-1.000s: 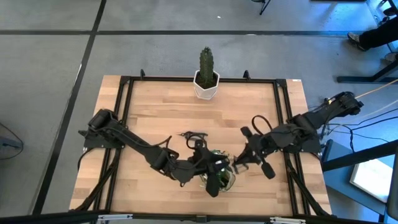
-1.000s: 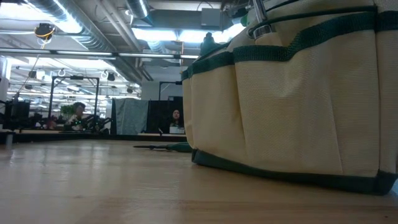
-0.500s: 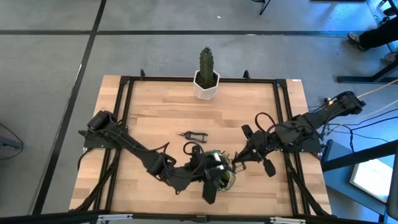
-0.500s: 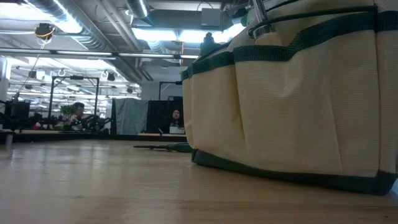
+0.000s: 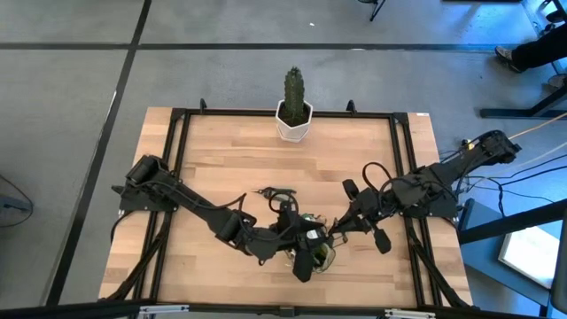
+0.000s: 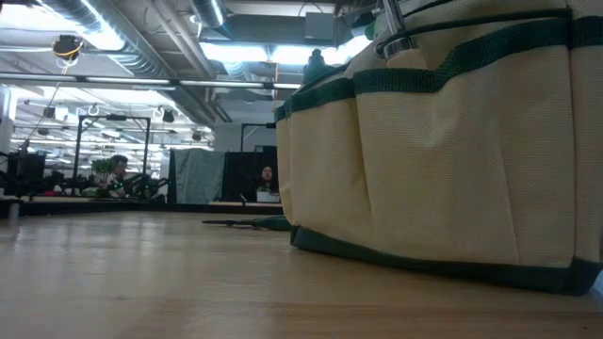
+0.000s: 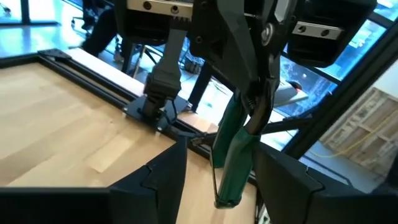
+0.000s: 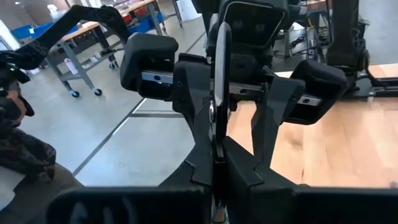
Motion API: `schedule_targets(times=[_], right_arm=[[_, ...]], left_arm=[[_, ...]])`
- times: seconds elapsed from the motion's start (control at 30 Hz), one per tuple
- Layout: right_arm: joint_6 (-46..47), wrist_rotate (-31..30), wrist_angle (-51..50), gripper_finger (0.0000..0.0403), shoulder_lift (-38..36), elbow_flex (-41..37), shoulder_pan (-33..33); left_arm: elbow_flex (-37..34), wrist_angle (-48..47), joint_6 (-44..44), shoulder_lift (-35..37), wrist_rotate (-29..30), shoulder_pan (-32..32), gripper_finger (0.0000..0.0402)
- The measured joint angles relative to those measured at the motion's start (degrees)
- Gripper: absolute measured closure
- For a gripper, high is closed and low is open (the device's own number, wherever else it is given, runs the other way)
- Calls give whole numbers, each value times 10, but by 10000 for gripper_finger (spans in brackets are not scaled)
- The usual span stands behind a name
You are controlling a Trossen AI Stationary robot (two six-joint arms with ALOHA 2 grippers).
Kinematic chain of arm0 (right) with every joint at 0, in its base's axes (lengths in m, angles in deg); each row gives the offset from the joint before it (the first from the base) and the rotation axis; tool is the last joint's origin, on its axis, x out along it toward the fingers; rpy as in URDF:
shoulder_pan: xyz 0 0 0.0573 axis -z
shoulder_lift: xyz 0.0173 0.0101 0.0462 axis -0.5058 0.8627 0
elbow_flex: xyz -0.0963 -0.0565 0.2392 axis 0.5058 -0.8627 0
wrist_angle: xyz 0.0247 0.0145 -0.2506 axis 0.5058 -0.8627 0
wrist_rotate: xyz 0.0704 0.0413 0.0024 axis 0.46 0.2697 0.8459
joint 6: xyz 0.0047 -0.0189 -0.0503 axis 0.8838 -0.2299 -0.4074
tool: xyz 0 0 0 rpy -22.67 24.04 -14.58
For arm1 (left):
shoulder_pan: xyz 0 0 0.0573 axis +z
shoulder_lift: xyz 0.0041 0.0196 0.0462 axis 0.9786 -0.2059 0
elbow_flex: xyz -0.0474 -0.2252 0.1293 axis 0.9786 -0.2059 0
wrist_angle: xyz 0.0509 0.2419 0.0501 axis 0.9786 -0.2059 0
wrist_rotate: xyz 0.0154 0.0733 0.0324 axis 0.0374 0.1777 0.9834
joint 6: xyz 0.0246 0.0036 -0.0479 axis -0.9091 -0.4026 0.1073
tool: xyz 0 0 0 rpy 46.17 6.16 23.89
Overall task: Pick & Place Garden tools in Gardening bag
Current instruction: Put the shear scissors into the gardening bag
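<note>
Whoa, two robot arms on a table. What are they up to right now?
They are packing garden tools into a small gardening bag near the table's front edge. The left gripper hangs over the bag's mouth with its fingers apart. The right gripper is shut on a pair of green-handled shears, holding them up. Pruning shears lie on the table behind the bag, not yet packed. A potted cactus stands at the far edge.

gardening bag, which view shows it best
The low view: the gardening bag fills its right side, tan pockets and green trim plain. In the high view the bag is mostly hidden under the left arm. The left wrist view shows only the green handles of shears; the right wrist view shows no bag either.
</note>
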Motion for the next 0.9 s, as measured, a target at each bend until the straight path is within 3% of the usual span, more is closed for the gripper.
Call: schedule_targets(times=[0.63, 0.9], right_arm=[[7, 9, 23, 390, 24, -11, 35], [14, 9, 24, 390, 24, -11, 35]], left_arm=[[0, -1, 18, 0, -31, 27, 221], [0, -4, 26, 0, -61, 28, 263]])
